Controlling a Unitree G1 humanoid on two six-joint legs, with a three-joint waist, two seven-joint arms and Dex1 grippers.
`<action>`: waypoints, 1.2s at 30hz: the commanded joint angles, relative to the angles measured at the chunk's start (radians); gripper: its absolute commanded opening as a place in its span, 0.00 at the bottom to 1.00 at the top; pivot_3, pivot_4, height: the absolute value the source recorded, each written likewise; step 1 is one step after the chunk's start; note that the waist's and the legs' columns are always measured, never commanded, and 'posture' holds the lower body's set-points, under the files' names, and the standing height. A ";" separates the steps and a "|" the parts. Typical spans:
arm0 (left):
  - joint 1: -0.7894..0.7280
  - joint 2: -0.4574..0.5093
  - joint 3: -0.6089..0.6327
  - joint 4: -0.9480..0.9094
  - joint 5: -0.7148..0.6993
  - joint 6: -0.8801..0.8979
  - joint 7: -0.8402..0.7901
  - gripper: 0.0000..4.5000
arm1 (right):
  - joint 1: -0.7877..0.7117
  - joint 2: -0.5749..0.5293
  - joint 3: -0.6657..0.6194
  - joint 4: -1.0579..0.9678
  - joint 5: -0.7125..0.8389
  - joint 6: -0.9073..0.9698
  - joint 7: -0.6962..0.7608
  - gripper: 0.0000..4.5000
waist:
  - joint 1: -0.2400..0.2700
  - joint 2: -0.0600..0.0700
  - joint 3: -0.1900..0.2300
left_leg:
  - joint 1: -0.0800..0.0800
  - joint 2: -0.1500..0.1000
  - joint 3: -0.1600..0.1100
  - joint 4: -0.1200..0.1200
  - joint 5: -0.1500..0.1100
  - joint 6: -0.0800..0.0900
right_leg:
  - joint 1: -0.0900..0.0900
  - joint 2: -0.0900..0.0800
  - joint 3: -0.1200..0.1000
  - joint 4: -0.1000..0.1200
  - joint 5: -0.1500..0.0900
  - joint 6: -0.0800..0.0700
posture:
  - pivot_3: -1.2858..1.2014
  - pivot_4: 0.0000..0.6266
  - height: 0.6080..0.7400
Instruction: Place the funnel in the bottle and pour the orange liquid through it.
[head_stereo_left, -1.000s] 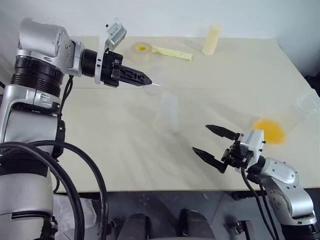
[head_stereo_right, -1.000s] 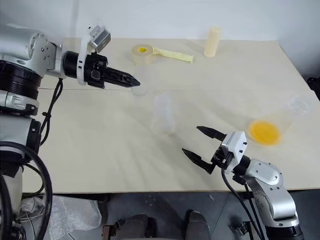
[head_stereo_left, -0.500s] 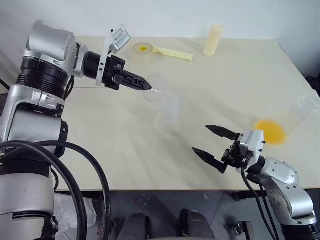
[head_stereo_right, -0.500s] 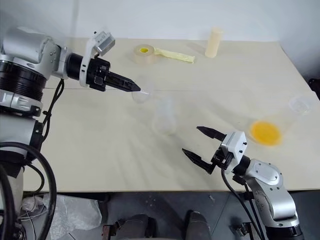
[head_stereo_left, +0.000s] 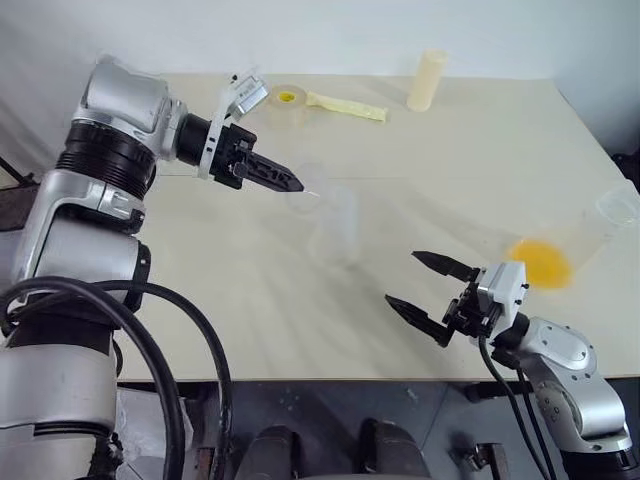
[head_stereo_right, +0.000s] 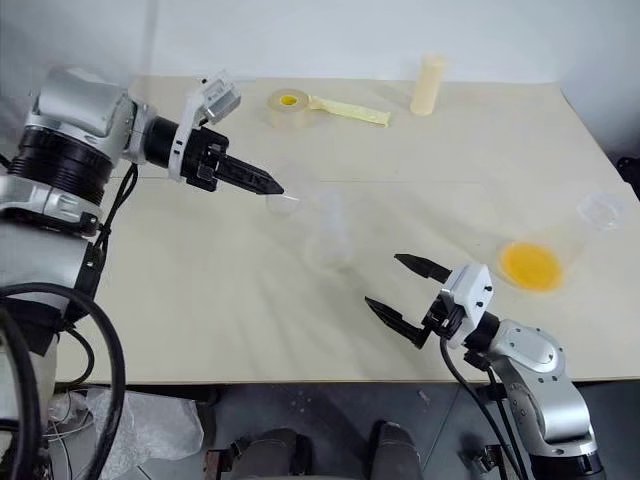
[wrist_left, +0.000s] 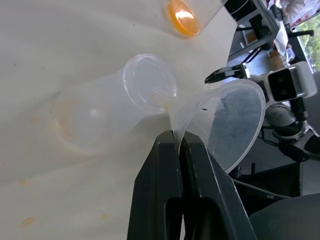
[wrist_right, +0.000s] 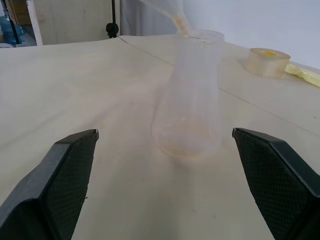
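The right claw (head_stereo_left: 430, 284) hangs nearest, low over the table's (head_stereo_left: 250, 320) front edge, its jaws spread wide and empty, aimed at the bottle (wrist_right: 192, 95). The bottle stands upright mid-table, just beyond. Above and to its left the left claw (wrist_left: 178, 142) is pinched tight on the rim of the funnel (wrist_left: 225, 125), tilted so its spout hangs at the bottle's mouth; from the wrist view the tip seems just at or over the lip, though clear plastic on clear plastic makes that hard to judge. Off to the right, well apart, a clear cup (head_stereo_left: 575, 245) stands upright with the orange liquid (head_stereo_left: 540, 262) pooled in it. At the far edge sit a tape roll (head_stereo_left: 285, 98) and a cream cylinder (head_stereo_left: 425, 80). The step in hand is seating the funnel: I would level it so the spout points straight down, centre it over the mouth, and lower slowly. The bottle is light and empty, so a sideways nudge could topple it; the free claw could steady it first.
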 joint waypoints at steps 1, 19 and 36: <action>-0.065 -0.020 0.010 0.051 0.037 -0.050 -0.034 0.01 | -0.003 0.007 -0.018 -0.027 0.001 -0.024 -0.006 1.00 | 0.000 0.000 0.000 | 0.000 0.000 0.000 0.000 0.000 0.000 | 0.000 0.000 0.000 0.000 0.000 0.000 | 0.52 0.24 1.00; -0.184 -0.163 0.057 0.324 0.192 -0.246 -0.044 0.01 | -0.005 0.023 -0.015 -0.023 -0.019 -0.042 -0.024 1.00 | -0.001 -0.001 0.000 | 0.000 0.000 0.002 0.000 0.000 0.000 | 0.000 0.000 -0.001 0.000 0.000 0.000 | 0.52 0.24 1.00; -0.244 -0.187 0.204 0.374 0.228 -0.245 0.014 0.92 | -0.016 0.027 -0.022 -0.010 -0.028 -0.051 -0.030 1.00 | -0.001 -0.001 0.001 | -0.001 0.000 0.002 0.000 0.000 0.000 | 0.000 0.000 -0.001 0.000 0.000 0.000 | 0.52 0.24 1.00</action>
